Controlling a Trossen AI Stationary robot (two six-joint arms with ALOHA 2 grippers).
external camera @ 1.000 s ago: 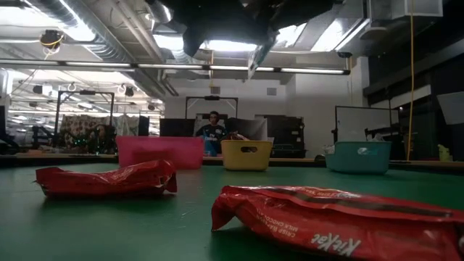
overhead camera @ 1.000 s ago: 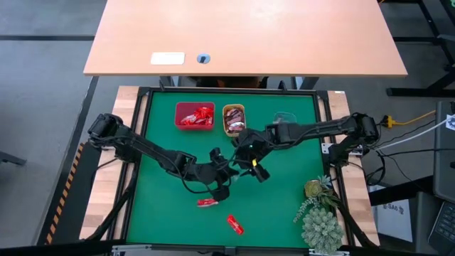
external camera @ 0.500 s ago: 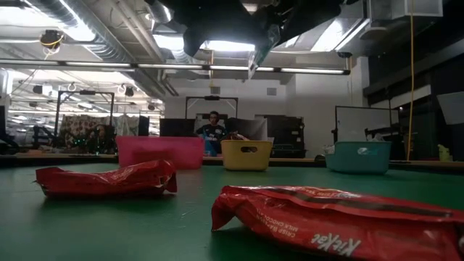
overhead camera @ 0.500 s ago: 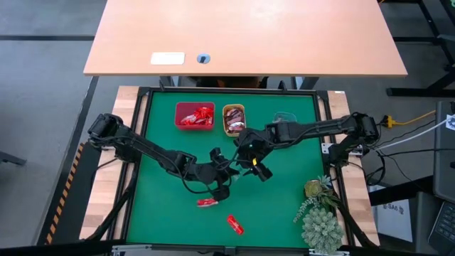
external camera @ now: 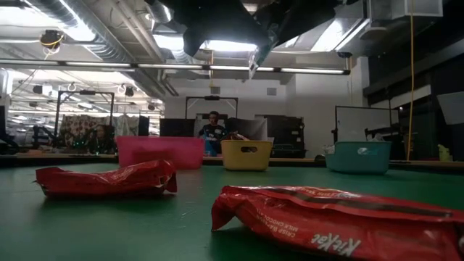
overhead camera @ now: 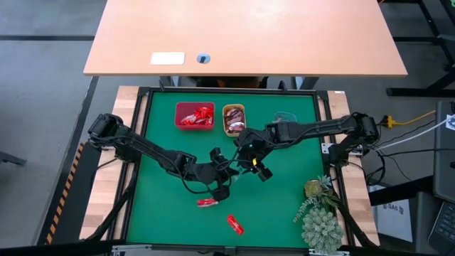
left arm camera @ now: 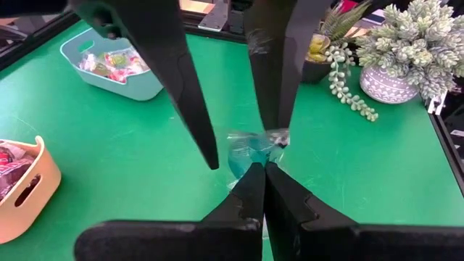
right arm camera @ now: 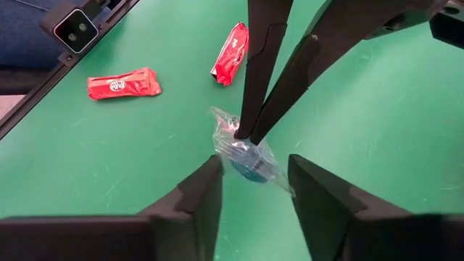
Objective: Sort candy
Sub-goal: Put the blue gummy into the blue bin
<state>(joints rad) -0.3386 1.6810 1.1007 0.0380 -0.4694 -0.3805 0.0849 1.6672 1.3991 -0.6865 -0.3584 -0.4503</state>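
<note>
Here, mid-tabletop, the left gripper (right arm camera: 250,134) holds its jaws clamped on one end of a clear greenish candy (right arm camera: 246,156) – apparently offering it for a handover – while the right gripper (left arm camera: 239,148) straddles the wrapper, jaws apart, not yet gripping.

Beyond the green worktop (overhead camera: 284,206) stands a bare wooden desk (overhead camera: 245,35) on grey floor (overhead camera: 43,85). Ceiling ducts (external camera: 94,29) and strip lights (external camera: 217,67) run overhead; a person (external camera: 212,134) sits far back.
</note>
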